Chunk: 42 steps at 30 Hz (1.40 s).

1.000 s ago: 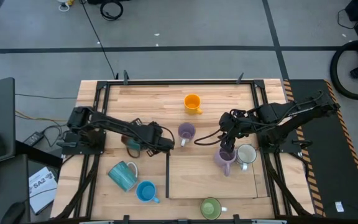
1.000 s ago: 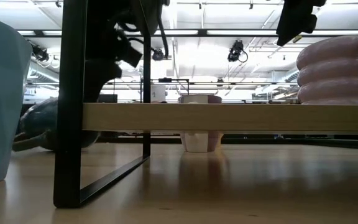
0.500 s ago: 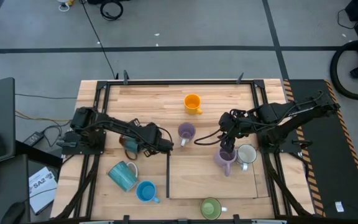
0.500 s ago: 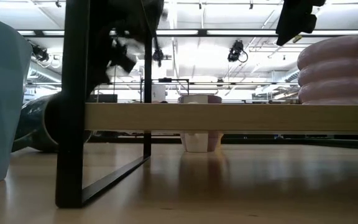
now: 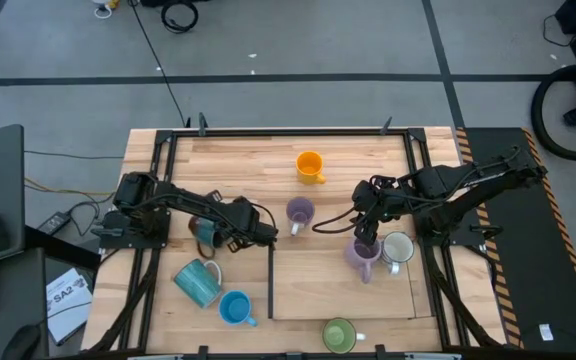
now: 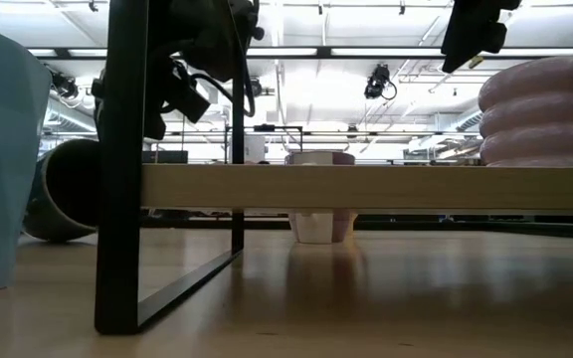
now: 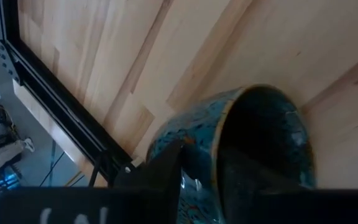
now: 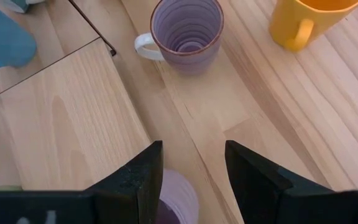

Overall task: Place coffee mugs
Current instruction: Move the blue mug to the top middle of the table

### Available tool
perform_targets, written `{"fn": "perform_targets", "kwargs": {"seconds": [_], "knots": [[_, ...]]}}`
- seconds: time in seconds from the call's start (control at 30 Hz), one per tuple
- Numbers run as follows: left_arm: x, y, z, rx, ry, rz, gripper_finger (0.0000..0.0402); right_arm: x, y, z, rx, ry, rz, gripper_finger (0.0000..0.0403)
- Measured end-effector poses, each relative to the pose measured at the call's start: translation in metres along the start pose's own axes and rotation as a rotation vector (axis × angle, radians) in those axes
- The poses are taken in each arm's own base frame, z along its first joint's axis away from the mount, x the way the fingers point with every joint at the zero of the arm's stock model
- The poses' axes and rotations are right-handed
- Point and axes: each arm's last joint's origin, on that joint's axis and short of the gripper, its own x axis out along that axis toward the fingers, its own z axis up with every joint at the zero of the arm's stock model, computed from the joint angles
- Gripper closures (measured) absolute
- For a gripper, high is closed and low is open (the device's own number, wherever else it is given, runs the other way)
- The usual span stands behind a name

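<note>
Lying mug: the dark teal mug is on its side on the counter near the left edge, its brown mouth open sideways; the left tool sits over its rim, one finger outside the wall and the other across the mouth.
Left tool state: closing onto the rim, but I cannot tell whether the wall is pinched yet.
Why that hold: judged, a rim pinch is what a tipped mug offers, and it would let the mug be turned upright.
Glaze: mottled, speckled teal, glossy; dark inside.
Right tool: the right tool hangs with fingers spread, holding nothing, directly over a purple mug standing on the raised wooden shelf, touching a white mug.
Ridged mug: a second purple mug, ribbed inside, white handle, stands upright mid-counter.
Orange mug: the orange mug stands toward the far edge, smooth and round.
Waiting mugs: a teal mug lies tipped near the front left corner, a bright blue mug beside it, a green mug at the front edge.
</note>
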Motion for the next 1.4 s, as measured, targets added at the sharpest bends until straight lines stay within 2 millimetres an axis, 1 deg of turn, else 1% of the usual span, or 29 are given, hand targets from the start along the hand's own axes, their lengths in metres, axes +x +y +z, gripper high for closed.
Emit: {"fn": "perform_targets", "kwargs": {"seconds": [0.2, 0.33, 0.83, 0.93, 1.17, 1.4], "knots": [[-0.001, 0.001, -0.001, 0.006, 0.004, 0.006, 0.0339, 0.0, 0.0, 0.0, 0.0, 0.0, 0.0, 0.0224], [-0.001, 0.002, -0.002, 0.01, 0.013, 0.014, 0.035, 0.0, 0.0, 0.0, 0.0, 0.0, 0.0, 0.0224], [-0.001, 0.003, -0.002, 0.048, 0.019, 0.022, 0.0354, 0.0, 0.0, 0.0, 0.0, 0.0, 0.0, 0.0224], [-0.004, 0.005, -0.003, 0.042, 0.002, 0.012, 0.0354, 0.0, 0.0, 0.0, 0.0, -0.001, 0.0, 0.0224], [-0.016, 0.019, -0.005, -0.003, -0.062, -0.054, 0.0355, 0.0, 0.0, 0.0, 0.001, -0.004, 0.003, 0.0224], [-0.027, 0.04, -0.005, -0.058, -0.122, -0.114, 0.0355, 0.0, 0.0, 0.0, -0.004, -0.004, 0.002, 0.0224]]}}
